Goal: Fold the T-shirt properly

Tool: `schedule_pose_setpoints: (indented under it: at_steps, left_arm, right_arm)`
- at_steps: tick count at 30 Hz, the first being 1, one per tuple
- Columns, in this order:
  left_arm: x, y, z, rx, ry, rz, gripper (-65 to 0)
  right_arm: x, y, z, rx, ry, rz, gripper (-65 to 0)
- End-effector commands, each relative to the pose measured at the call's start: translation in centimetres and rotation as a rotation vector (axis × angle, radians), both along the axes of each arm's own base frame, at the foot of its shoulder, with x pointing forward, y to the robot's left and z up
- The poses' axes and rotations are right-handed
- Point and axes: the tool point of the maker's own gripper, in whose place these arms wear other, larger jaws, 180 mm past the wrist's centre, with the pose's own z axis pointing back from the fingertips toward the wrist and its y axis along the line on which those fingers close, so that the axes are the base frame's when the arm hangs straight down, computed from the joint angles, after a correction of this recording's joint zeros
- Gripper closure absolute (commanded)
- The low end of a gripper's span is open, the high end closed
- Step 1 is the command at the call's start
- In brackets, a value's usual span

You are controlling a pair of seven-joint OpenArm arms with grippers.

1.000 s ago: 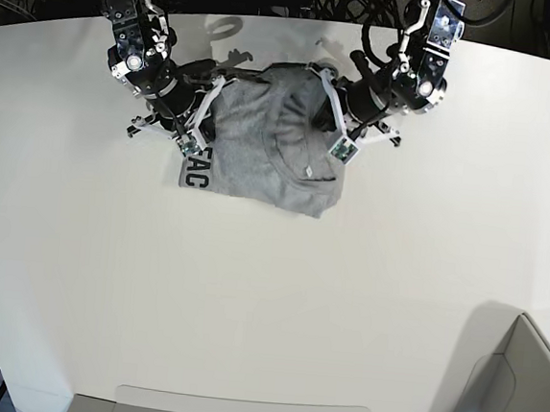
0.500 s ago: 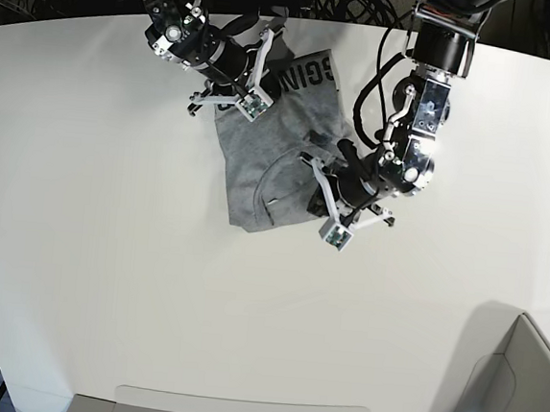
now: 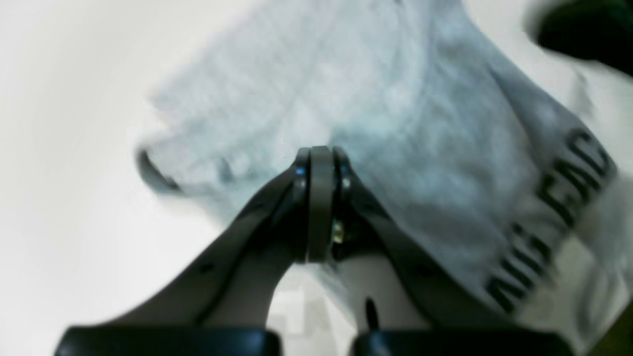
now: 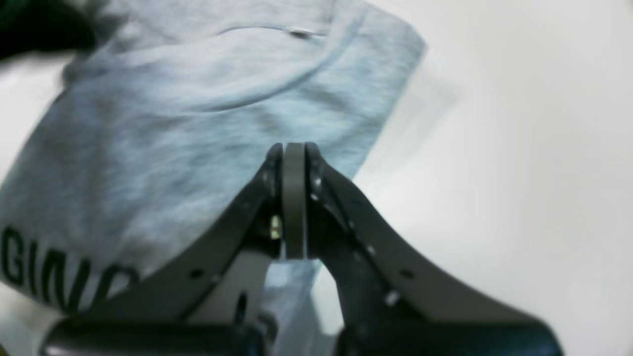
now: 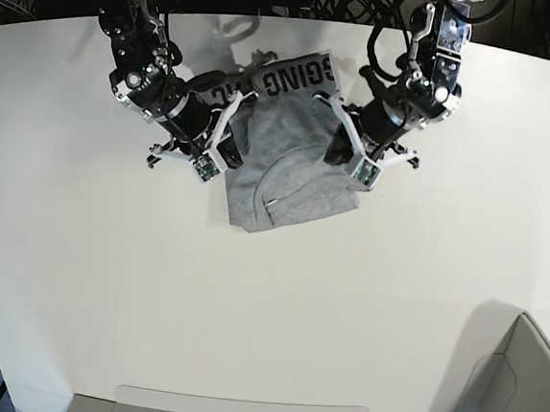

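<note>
Hovering over opposite side edges of T-shirt [image 5: 284, 159]: left pincer [image 5: 348, 162] and right pincer [image 5: 218, 149], both shut above grey cloth; garment bunched on white counter [image 5: 105, 278], lettering showing.

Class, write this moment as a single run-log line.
left gripper: shut | right gripper: shut | T-shirt: folded bundle on table, lettering strip at far edge | grasp: none

both arms low, left gripper [image 3: 320, 163] and right gripper [image 4: 293, 158] closed
</note>
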Motion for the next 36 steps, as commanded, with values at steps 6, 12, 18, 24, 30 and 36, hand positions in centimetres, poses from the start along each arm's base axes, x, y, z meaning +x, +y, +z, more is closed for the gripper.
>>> schedule_pose_setpoints:
  at_steps: [6, 12, 18, 24, 30, 36]
  left_arm:
    - [-1.3, -0.4, -2.1, -0.028, 0.058, 0.01, 0.0]
    - [0.0, 0.6, -5.6, -0.001, 0.14, 0.029, 0.0]
    - [3.0, 4.5, -4.4, 0.007, 0.081, 0.141, 0.0]
    - [5.4, 4.9, 1.6, -0.033, -0.095, 0.183, 0.0]
    - [5.8, 0.5, 4.7, -0.184, -0.15, 0.209, 0.0]
    - [4.8, -2.3, 3.4, -0.28, -0.103, 0.221, 0.0]
  right_arm:
    - [2.8, 0.1, -2.2, 0.006, 0.041, -0.019, 0.0]
    - [1.6, 0.9, -6.0, 0.026, 0.098, -0.009, 0.0]
    - [0.4, 2.3, -5.5, 0.075, 0.103, -0.008, 0.0]
    - [2.8, -0.1, 1.1, 0.145, -0.076, -0.106, 0.0]
    - [4.8, -7.5, 4.8, 0.145, -0.194, -0.324, 0.0]
    - [3.8, -11.3, 5.1, 0.112, -0.209, -0.414, 0.0]
